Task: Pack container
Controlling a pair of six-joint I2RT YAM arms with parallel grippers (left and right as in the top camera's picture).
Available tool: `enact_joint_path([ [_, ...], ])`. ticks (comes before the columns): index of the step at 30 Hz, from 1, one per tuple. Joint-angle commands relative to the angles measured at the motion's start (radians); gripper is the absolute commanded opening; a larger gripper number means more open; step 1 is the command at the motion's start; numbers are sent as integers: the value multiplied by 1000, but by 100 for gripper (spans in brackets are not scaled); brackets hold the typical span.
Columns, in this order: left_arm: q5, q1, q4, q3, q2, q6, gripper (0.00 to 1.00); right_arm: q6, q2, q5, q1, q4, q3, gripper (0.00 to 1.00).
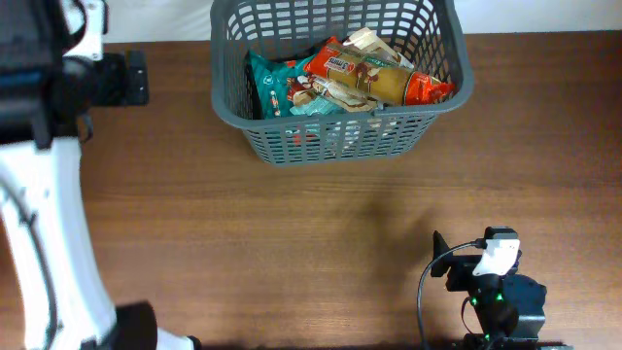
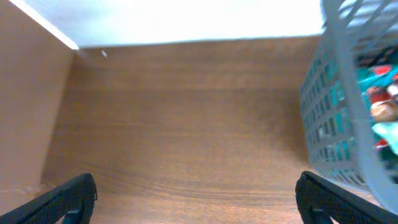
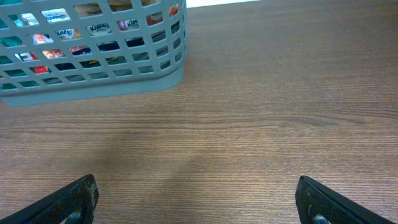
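The dark grey lattice basket [image 1: 330, 141] stands at the back middle of the wooden table. It holds several grocery packets: a teal one [image 1: 277, 87], a red-orange one [image 1: 340, 63] and a tan one [image 1: 389, 83]. My left gripper [image 1: 134, 78] is open and empty at the back left, well left of the basket; its wrist view [image 2: 196, 190] shows the basket wall [image 2: 329, 124] at the right. My right gripper [image 1: 455, 258] is open and empty near the front right; its wrist view [image 3: 196, 190] shows the basket [image 3: 93, 81] far ahead to the left.
The table's back edge meets a white wall [image 2: 186, 22]. The left arm's white link [image 1: 39, 243] runs down the left side. The right arm's base with its cable [image 1: 501, 301] sits at the front right edge.
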Motion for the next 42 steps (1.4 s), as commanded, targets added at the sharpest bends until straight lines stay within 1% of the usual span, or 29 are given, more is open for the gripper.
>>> enact_joint_path([
  [1, 7, -3, -5, 2, -71, -9, 99, 8, -12, -3, 7, 4, -8, 99],
  [6, 7, -3, -3, 2, -158, -8, 99, 8, -12, -3, 7, 4, -8, 99],
  [12, 7, -3, 18, 2, -187, -8, 99, 8, -12, -3, 7, 4, -8, 99],
  [16, 7, -3, 114, -9, -226, -9, 99, 8, -12, -3, 7, 4, -8, 99],
  [19, 7, -3, 225, -87, -294, -8, 99, 8, -12, -3, 7, 4, -8, 99],
  [22, 7, -3, 375, -243, -396, -9, 99, 8, -12, -3, 7, 4, -8, 99],
  [25, 7, -3, 575, -468, -531, -8, 99, 8, -12, -3, 7, 4, -8, 99],
  [32, 7, -5, 1097, -1044, -893, -8, 99, 8, -12, -3, 7, 4, -8, 99],
  [34, 7, -13, 1209, -1180, -986, -8, 99, 8, -12, -3, 7, 4, -8, 99],
  [37, 7, -41, 1311, -1344, -1108, -8, 99, 8, -12, -3, 7, 4, -8, 99],
  [42, 7, -104, 1326, -1555, -1274, -8, 99, 8, -12, -3, 7, 4, -8, 99],
])
